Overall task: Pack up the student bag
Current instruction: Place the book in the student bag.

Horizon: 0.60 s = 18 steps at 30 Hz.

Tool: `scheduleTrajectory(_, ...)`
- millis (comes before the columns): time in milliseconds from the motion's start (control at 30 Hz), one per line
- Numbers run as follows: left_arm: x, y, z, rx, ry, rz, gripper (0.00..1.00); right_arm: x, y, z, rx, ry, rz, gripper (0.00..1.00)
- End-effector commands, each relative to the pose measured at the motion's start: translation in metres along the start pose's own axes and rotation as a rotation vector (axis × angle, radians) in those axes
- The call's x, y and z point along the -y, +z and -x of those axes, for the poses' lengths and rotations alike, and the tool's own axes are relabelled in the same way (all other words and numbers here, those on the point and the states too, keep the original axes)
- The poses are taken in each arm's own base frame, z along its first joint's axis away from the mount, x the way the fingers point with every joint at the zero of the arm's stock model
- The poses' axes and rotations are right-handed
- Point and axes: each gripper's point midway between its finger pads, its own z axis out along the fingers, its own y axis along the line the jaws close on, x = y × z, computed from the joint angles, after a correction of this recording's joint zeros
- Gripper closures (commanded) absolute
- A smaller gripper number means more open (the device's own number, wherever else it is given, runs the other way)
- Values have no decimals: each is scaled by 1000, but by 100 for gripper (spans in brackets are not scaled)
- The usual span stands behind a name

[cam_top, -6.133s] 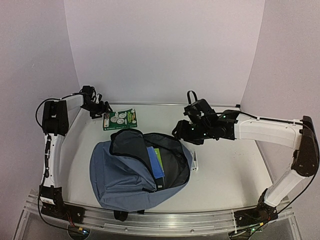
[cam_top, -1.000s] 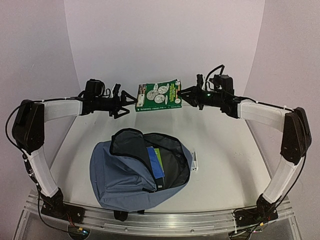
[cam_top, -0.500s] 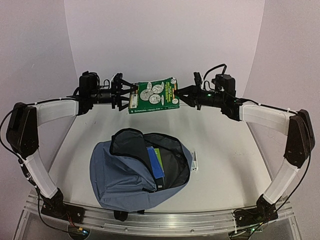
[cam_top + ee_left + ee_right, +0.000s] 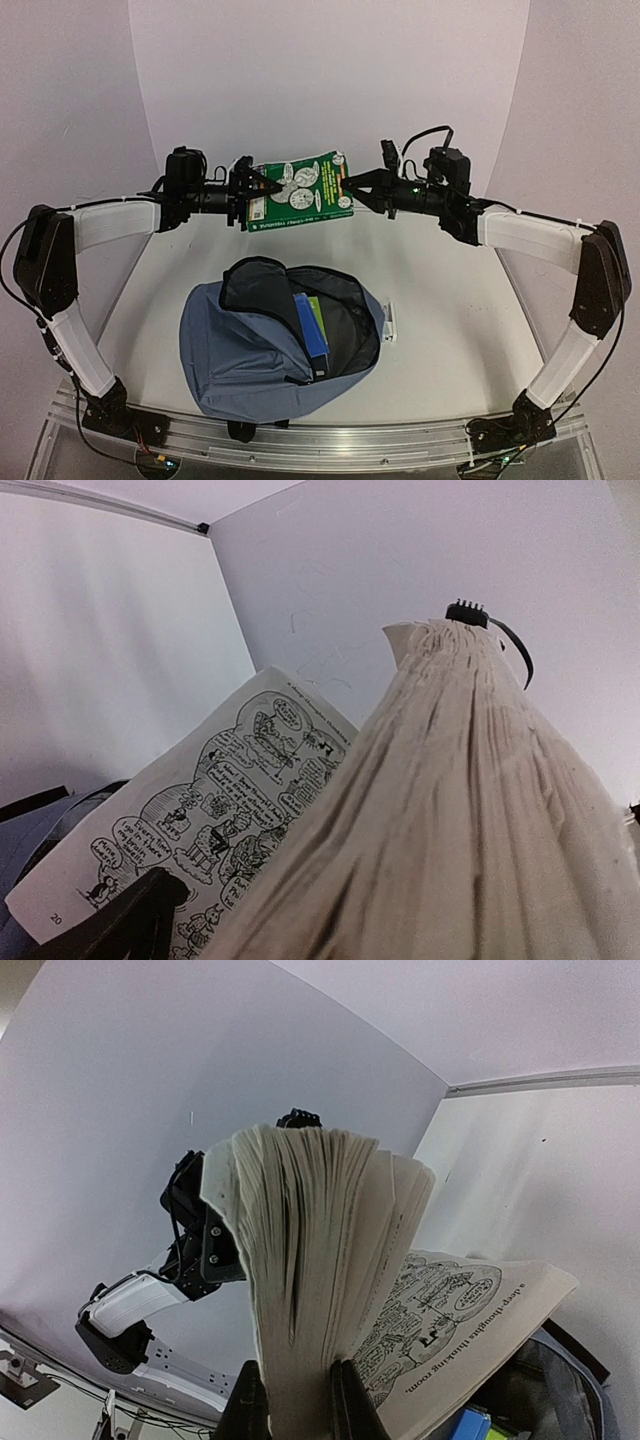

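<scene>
The slate-blue student bag [image 4: 250,350] lies open on the table, with a blue notebook [image 4: 312,325] and a green item standing in its black-lined mouth. A green paperback book [image 4: 300,190] hangs in the air well above and behind the bag. My left gripper [image 4: 250,190] holds its left edge and my right gripper [image 4: 347,184] is shut on its right edge. In the right wrist view my gripper [image 4: 300,1400] pinches the fanned page block [image 4: 310,1260]. In the left wrist view the pages [image 4: 450,810] fill the lower right of the frame and only one black finger [image 4: 140,920] shows.
A small white object [image 4: 390,322] lies on the table against the bag's right side. The white curved backdrop [image 4: 330,90] stands close behind the raised book. A metal rail [image 4: 320,440] runs along the near table edge.
Six seconds ago the book lay on the table by the left gripper. Over the last second the right gripper carried it slightly left, to the left gripper, and it tilted.
</scene>
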Motion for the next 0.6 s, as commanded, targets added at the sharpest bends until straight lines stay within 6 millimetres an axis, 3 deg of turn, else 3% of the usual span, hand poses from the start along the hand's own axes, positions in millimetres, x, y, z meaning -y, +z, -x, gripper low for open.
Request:
scheduleTrajectory(0, 42, -8, 3, 16, 111, -43, 6, -57, -16, 30, 113, -145, 138, 100)
scheduleTrajectory(67, 29, -14, 6, 52, 124, 79, 1, -55, -17, 31, 128, -152, 123, 100)
scheduleTrajectory(200, 7, -29, 7, 109, 102, 258, 0, -56, -20, 35, 150, -174, 104, 100)
scheduleTrajectory(367, 4, -36, 4, 134, 94, 303, 0, -55, -20, 36, 153, -192, 90, 100)
scheduleTrajectory(567, 4, -32, -1, 102, 48, 276, 0, -58, -22, 36, 156, -214, 92, 100)
